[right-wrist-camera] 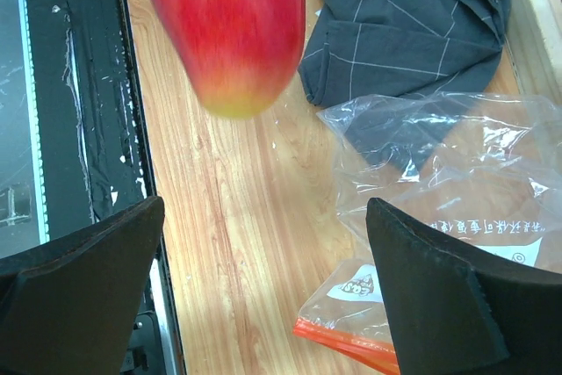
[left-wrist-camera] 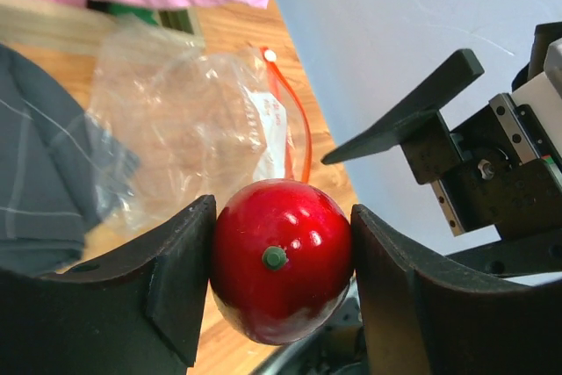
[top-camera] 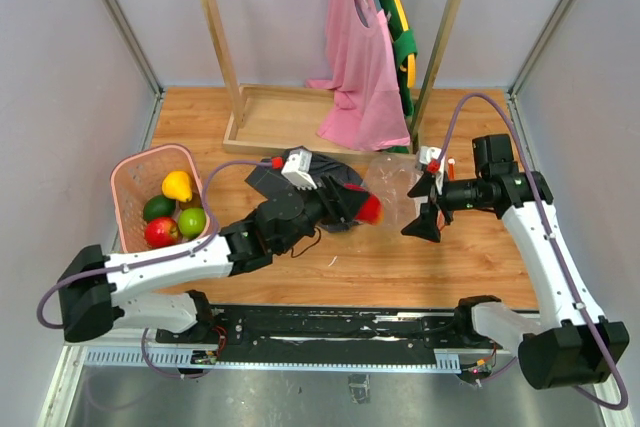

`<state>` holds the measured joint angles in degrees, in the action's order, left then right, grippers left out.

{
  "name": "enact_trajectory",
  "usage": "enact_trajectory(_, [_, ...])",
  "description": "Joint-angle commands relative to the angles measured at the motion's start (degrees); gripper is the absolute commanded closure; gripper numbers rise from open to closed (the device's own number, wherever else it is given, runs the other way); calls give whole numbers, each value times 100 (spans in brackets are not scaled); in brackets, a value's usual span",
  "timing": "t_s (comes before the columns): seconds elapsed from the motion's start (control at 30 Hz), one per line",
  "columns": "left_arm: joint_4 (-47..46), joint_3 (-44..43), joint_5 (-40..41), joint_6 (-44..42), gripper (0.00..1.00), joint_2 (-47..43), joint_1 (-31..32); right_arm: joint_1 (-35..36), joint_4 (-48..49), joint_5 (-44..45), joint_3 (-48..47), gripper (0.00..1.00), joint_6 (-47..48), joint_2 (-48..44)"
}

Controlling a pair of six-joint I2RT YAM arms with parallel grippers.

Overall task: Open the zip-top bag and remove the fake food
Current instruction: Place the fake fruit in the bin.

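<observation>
My left gripper (top-camera: 356, 205) is shut on one piece of fake food, a glossy red fruit (left-wrist-camera: 281, 256) with a yellowish end (right-wrist-camera: 224, 24), and holds it above the table just left of the zip-top bag (top-camera: 395, 185). The clear crinkly bag (left-wrist-camera: 193, 120) lies flat on the wood, with no fruit showing inside it. Its orange-red zip strip (right-wrist-camera: 344, 342) and white label (right-wrist-camera: 356, 287) lie under my right gripper (right-wrist-camera: 263, 217). My right gripper (top-camera: 428, 209) hangs open over the bag's right edge with nothing between its fingers.
A pink slotted basket (top-camera: 125, 172) at the left holds yellow (top-camera: 178, 185), dark green (top-camera: 158, 208), lime (top-camera: 191, 221) and red (top-camera: 161, 233) fruits. A grey checked cloth (top-camera: 268, 179) lies behind the left gripper. A wooden rack (top-camera: 270, 122) with a pink garment (top-camera: 365, 67) stands at the back.
</observation>
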<state>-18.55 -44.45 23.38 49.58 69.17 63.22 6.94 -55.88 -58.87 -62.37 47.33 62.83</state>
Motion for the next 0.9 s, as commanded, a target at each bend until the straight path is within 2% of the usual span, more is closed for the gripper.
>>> enact_trajectory(0.0, [765,-87,407,-1564,100,-680,-63,-186,-175,-196,202,2,257,-317])
enact_trajectory(0.13, [1884,-455,421,-2369,100,-1230,-311,-313,-161,-194,309,2,282,-388])
enact_trajectory(0.23, [2913,-882,465,-2655,100,-1471,-692,-387,-131,-195,344,2,285,-371])
enact_trajectory(0.43, [4789,-1820,900,-3312,100,-1542,-1426,-488,-123,-183,338,2,300,-337])
enact_trajectory(0.53, [5576,-2361,1075,-3610,100,-1426,-1989,-524,-109,-167,355,2,299,-322])
enact_trajectory(0.87, [6305,-3061,1304,-4473,100,-1266,-3697,-615,-90,-146,324,2,302,-201])
